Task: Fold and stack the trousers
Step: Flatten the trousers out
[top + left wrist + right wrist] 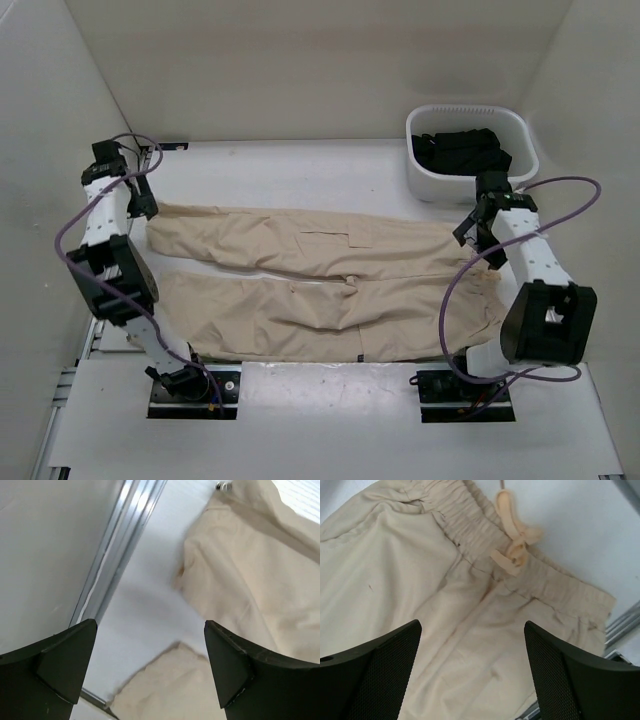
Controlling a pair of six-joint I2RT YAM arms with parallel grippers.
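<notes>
The long beige cotton trousers [330, 280] lie spread flat across the middle of the white worktop [300, 165]. Their waist is at the right and both legs run out to the left, one behind the other, with a narrow gap between them. Through the right wrist camera I see the gathered elastic waistband [485, 530] and its knotted cream drawstring [512, 535] lying on the cloth.

My right pincer [478, 245] hangs over the waist end with its two black fingers set wide apart. Between them I see only the trouser front [420, 605], and nothing is pinched or held. Whether the tips brush the fabric I cannot tell.

My left pincer [145, 205] is at the far-left leg end and is also spread wide. Its wrist camera shows bare worktop between the fingers [55, 665], with beige cloth [260, 570] to the right and a second fold of it below. It grips nothing.

Behind the right arm, at the far-right corner, a white plastic basket [440, 185] stands just beyond the waist, with a black garment [465, 150] bundled inside.
</notes>
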